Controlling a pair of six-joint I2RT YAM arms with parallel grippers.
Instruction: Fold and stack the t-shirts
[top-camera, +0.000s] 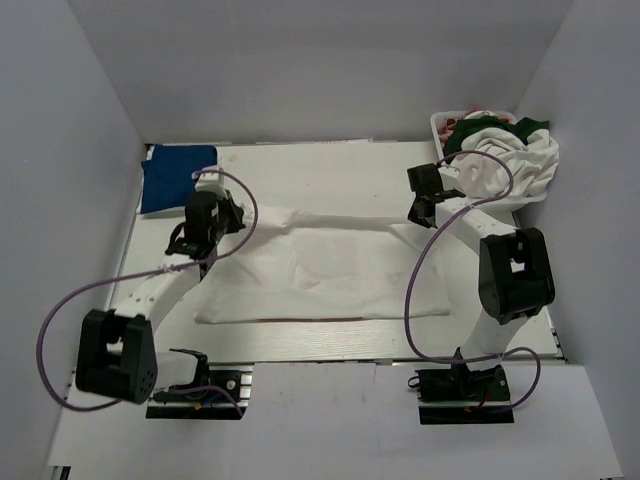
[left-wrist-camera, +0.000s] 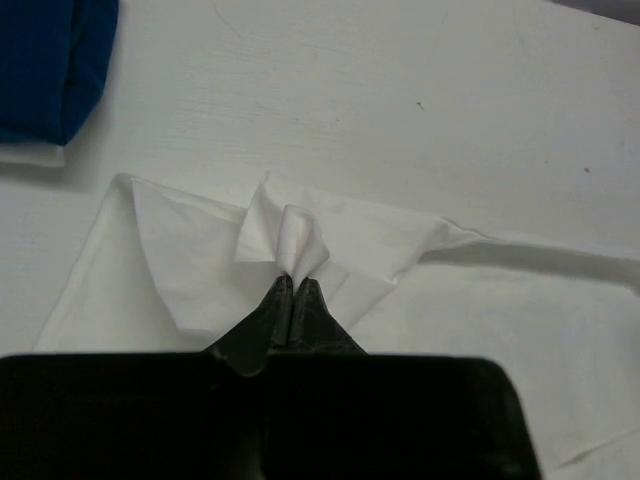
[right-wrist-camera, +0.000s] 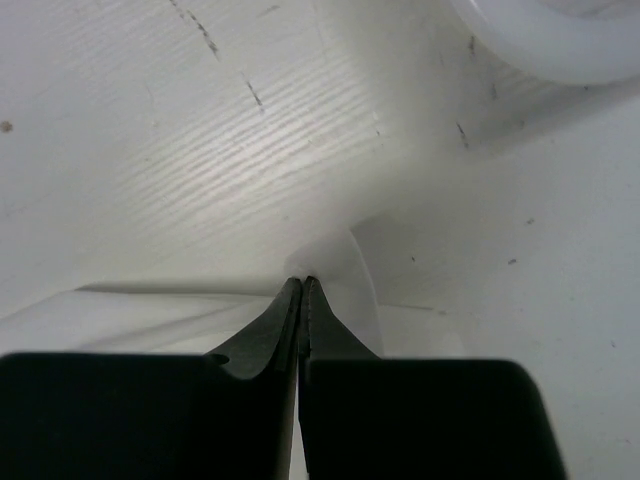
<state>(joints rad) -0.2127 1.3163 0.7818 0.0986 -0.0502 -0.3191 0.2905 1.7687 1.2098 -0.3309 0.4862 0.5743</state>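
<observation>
Against the far left corner of the table (top-camera: 330, 165) a blue t-shirt (top-camera: 175, 180) already lies folded, so by my reading one garment is finished and begins the stack. Just right of it, the left gripper (left-wrist-camera: 293, 285) has its fingers pinched tight on a bunched corner of the white t-shirt (top-camera: 320, 275). That shirt lies spread across the middle of the table, its far edge lifted and pulled taut between the two arms. Further right, the right gripper (right-wrist-camera: 303, 285) is likewise closed on a thin fold of that same edge. Farthest right, a white basket (top-camera: 440, 125) in the back corner holds a heap of t-shirts (top-camera: 505, 160), white and dark green with some red showing, none of them folded. The job looks early: one done, one mid-fold, a basketful left. Only the overhead view shows the whole shirt, the stretched edge and the heap. Only the left wrist view shows the small puckered tuft between the fingers and the blue shirt's layered edge. The right wrist view shows how little cloth that grip holds, and of the basket it shows just a rim.
</observation>
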